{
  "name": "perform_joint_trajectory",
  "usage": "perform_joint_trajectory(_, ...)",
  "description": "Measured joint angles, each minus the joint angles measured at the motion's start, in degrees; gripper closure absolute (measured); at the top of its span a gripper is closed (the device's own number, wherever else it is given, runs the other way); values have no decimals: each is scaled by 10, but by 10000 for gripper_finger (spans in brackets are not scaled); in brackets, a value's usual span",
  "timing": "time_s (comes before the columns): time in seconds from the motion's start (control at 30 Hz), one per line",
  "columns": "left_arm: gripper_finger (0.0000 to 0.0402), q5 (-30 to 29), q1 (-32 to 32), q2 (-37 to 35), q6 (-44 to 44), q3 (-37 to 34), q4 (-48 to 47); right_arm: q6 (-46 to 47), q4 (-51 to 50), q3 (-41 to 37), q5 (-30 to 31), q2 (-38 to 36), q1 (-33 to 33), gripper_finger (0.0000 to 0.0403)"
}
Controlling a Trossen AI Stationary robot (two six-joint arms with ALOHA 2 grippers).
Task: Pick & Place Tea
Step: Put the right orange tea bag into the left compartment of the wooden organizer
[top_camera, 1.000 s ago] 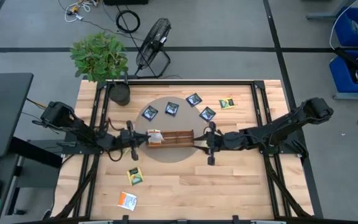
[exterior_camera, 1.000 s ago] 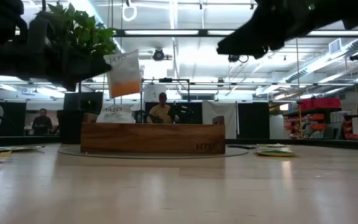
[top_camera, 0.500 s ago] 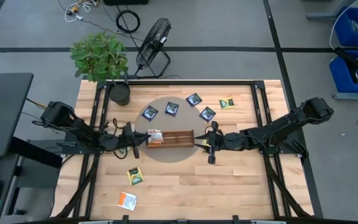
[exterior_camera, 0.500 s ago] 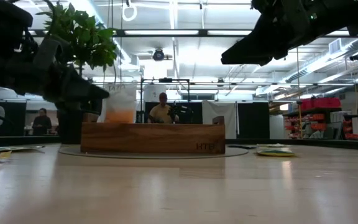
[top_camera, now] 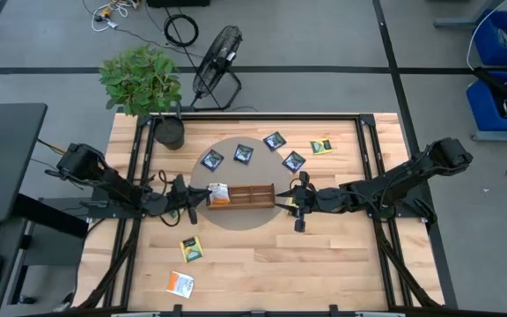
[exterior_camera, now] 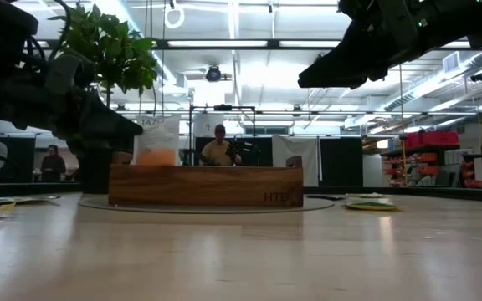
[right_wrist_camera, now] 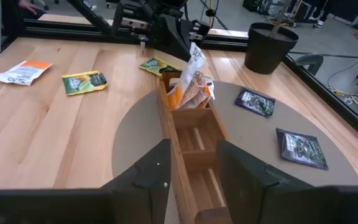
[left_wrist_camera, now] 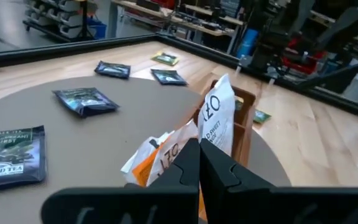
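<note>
Left tool (top_camera: 186,199): fingers (left_wrist_camera: 188,168) pressed together, holding an orange-and-white tea sachet, just short of the near end of the wooden compartment tray (top_camera: 246,195). Directly ahead of its fingertips, two orange-and-white tea sachets (left_wrist_camera: 194,134) stand in the tray's end compartment, the held one upright, the other leaning; in the low view a sachet top (exterior_camera: 157,138) shows above the tray wall (exterior_camera: 224,186).

Right tool (top_camera: 287,202): fingers (right_wrist_camera: 244,171) part open, held at the opposite end of the tray, with the tray's length running away between them toward the sachets (right_wrist_camera: 194,81).

The tray lies on a round grey mat (top_camera: 236,220) on the worktop (top_camera: 324,264). Beyond the tray from both tools, four dark navy sachets (top_camera: 240,154) lie on the mat's far arc, with a yellow-green sachet (top_camera: 321,147) just off it. Beside the left tool, on bare worktop, lie a second yellow-green sachet (top_camera: 190,249) and another orange-and-white sachet (top_camera: 180,283). A potted plant (top_camera: 143,84) stands at the worktop's corner.
</note>
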Motion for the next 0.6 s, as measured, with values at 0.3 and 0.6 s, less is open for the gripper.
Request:
perform_joint_trajectory(0.3, 401, -27, -16, 0, -48, 0, -67, 6, -4, 0, 0, 0, 0, 268)
perform_joint_trajectory(0.6, 392, 17, -15, 0, -46, 0, -71, 8, -4, 0, 0, 0, 0, 268)
